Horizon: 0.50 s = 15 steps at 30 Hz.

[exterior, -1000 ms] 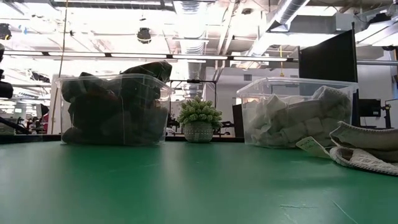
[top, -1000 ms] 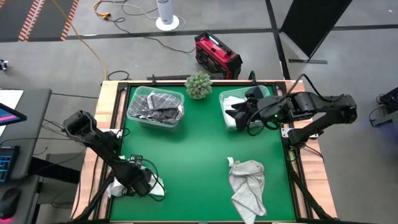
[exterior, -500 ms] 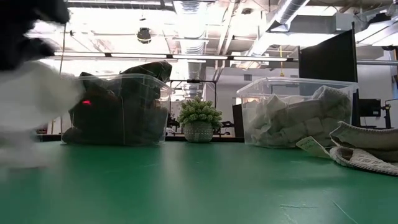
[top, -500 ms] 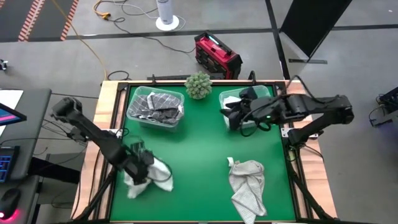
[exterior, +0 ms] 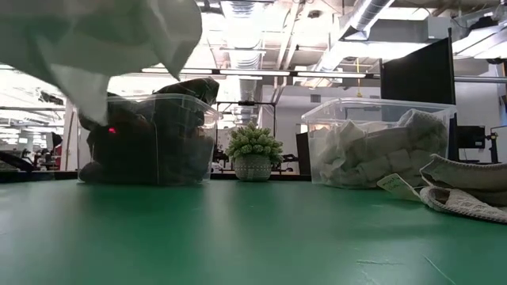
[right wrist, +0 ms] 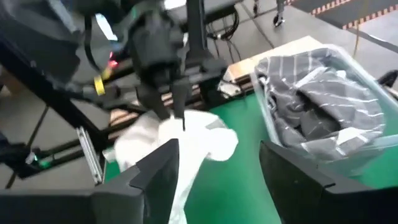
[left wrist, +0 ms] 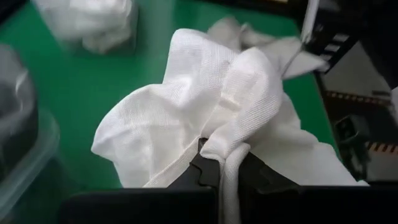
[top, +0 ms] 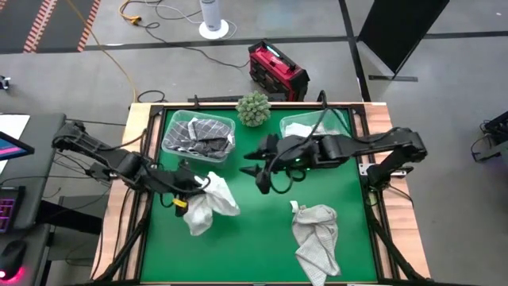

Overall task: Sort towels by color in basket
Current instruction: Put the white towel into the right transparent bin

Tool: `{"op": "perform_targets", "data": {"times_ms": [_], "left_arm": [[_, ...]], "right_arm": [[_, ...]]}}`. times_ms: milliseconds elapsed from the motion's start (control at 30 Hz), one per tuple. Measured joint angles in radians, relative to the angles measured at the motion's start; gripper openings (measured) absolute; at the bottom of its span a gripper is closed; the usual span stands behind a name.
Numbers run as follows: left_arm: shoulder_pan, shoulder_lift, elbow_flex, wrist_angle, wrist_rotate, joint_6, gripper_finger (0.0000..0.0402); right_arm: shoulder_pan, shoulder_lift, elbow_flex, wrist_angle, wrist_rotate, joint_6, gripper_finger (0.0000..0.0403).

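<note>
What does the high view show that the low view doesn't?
High view only: left gripper shut on the white cloth towel, open right gripper over mid-table, and the red case on the floor. Low view only: the room's ceiling ducts. Both: the white towel, clear plastic bin of dark towels, clear bin of white towels, small green potted plant, light grey towel.

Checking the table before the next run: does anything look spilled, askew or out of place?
Nothing looks spilled. One light grey towel lies crumpled on the green table, outside both bins. The left pincer holds a white towel in the air. The right pincer is open above the table's middle.
</note>
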Motion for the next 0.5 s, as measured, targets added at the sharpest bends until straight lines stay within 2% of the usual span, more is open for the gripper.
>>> {"op": "perform_targets", "data": {"times_ms": [100, 267, 367, 500], "left_arm": [[0.034, 0.005, 0.001, 0.069, 0.032, 0.032, 0.0002], [0.118, 0.058, 0.001, 0.172, 0.169, -0.003, 0.0001], [0.155, 0.075, 0.001, 0.238, 0.190, -0.025, 0.0001], [0.197, 0.089, 0.003, 0.288, 0.196, 0.021, 0.0001]], "right_arm": [[0.002, 0.031, 0.000, 0.054, -0.027, -0.056, 0.0267], [0.002, 0.055, 0.000, 0.097, -0.032, -0.120, 0.0295], [-0.008, 0.064, 0.002, 0.107, -0.033, -0.121, 0.0310], [-0.013, 0.084, 0.002, 0.104, -0.053, -0.122, 0.0327]]}}
